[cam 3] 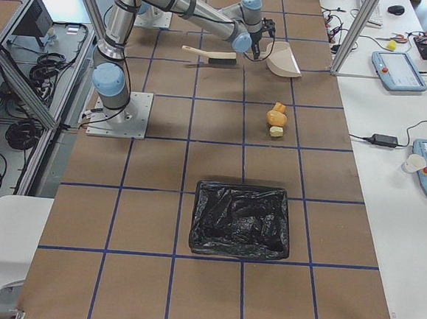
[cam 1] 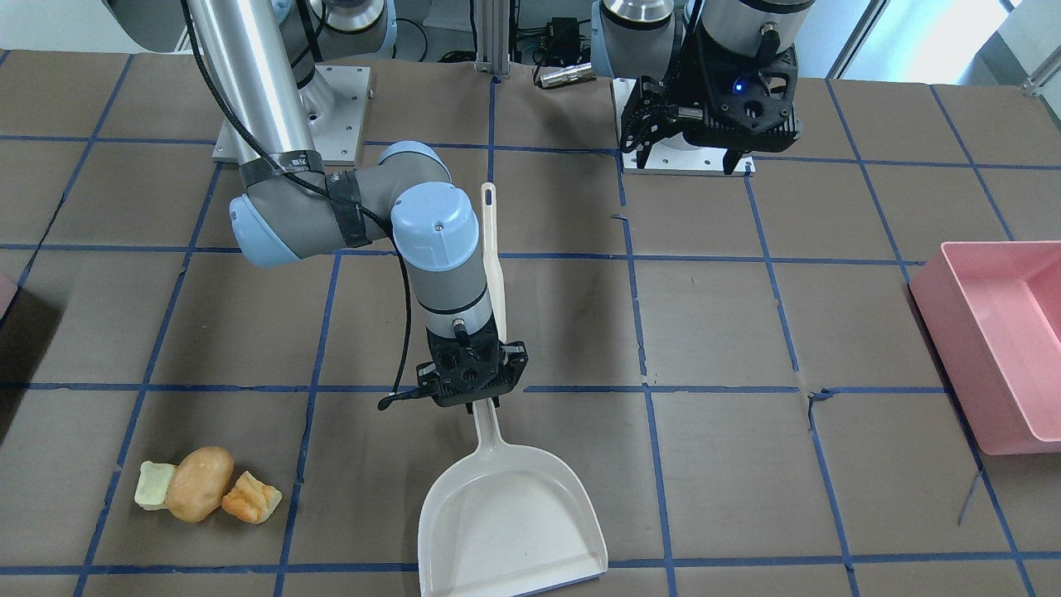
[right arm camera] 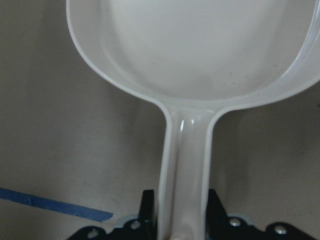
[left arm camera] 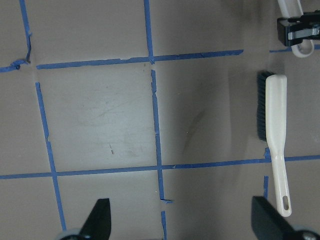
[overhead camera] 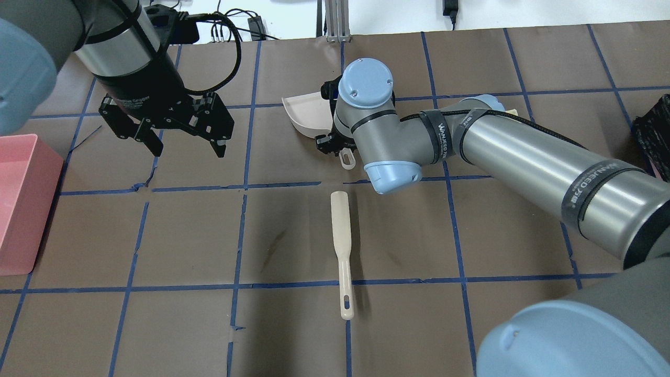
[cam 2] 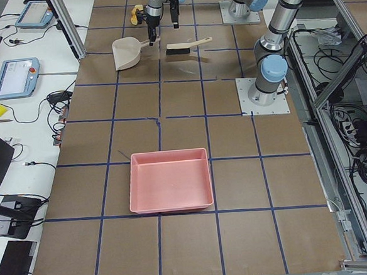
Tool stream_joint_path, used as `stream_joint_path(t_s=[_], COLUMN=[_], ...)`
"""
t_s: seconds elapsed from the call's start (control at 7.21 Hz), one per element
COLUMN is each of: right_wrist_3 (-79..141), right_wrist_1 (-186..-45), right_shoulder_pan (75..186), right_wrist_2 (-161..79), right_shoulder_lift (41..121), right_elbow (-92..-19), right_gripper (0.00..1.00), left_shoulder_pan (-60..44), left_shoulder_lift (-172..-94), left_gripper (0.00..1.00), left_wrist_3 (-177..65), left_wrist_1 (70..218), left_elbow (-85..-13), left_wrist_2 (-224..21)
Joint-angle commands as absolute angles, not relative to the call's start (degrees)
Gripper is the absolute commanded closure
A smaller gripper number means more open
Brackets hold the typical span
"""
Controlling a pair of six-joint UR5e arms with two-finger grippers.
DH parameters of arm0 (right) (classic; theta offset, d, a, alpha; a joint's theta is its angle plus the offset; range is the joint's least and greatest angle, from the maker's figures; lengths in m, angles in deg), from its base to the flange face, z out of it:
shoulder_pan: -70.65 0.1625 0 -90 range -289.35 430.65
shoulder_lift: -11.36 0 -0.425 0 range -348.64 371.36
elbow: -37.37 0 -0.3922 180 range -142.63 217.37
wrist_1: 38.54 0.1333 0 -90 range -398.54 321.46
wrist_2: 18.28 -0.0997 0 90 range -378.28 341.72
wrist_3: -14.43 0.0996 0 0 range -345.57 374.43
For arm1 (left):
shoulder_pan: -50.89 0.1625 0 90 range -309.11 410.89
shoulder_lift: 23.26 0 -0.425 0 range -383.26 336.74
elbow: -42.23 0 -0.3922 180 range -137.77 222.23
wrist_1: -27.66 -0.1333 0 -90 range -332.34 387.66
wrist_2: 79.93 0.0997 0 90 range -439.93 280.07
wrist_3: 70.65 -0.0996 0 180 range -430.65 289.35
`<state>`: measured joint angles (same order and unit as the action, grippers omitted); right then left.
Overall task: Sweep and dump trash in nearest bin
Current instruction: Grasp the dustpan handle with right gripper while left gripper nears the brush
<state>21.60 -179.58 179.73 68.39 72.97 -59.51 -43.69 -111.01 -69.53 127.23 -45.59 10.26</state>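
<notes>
Exterior front-facing view, nearest edge first: the trash [cam 1: 207, 491] lies in a tight cluster at the near left of the desk [cam 1: 746, 332]. The pale green cube [cam 1: 152, 486] touches the tan potato-shaped lump [cam 1: 199, 483], and the orange crusty chunk [cam 1: 251, 497] sits against the lump's other side. All three look light and probably soft. The rounded lump is likely to roll, so they suit a push from bristles rather than a pinch.

Well apart to their right sits the dustpan [cam 1: 506, 518], cream plastic, stiff and light by the look of it, empty, its mouth toward the near edge. Whether it rests on the desk or hangs just above it I cannot tell. Its handle is the place to hold, and the right tool [cam 1: 483, 398] is clamped on that handle, wrist pointing straight down, forearm reaching far out from its base.

Just beyond lies the brush [cam 1: 494, 257], flat on the desk and untouched. The middle of its slim, stiff handle seems the best grip, though it lies low and may slip.

Farthest, near its own base, the left tool [overhead camera: 187, 146] hovers above the desk pointing down, jaws spread wide with nothing between them.

The black-lined bin [cam 3: 240, 219] looks closer to the trash than the pink bin [cam 1: 986, 348]
</notes>
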Motion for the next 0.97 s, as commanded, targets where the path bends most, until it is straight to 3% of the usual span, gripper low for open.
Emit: stream_joint_path(t_s=[0.0, 0.42, 0.83], right_wrist_3=[15.9, -2.5, -30.0], right_wrist_1=[-178.5, -165.9, -146.3], right_shoulder_pan=[177.3, 168.2, 156.1], right_wrist_2=[67.7, 66.8, 66.4], right_shoulder_lift=[74.6, 81.4, 85.1], right_elbow=[-58.4, -58.0, -52.4], right_gripper=[0.98, 1.0, 1.0], left_shoulder_pan=[-44.0, -52.4, -63.9], left_shoulder_lift=[-109.3, -105.4, -106.9], left_gripper=[0.0, 0.0, 0.0], left_wrist_3=[-69.6, -65.5, -52.8], left_wrist_1=[127.1, 118.5, 103.1], left_elbow=[-48.8, -60.5, -69.5], left_wrist_2=[10.2, 10.3, 10.2])
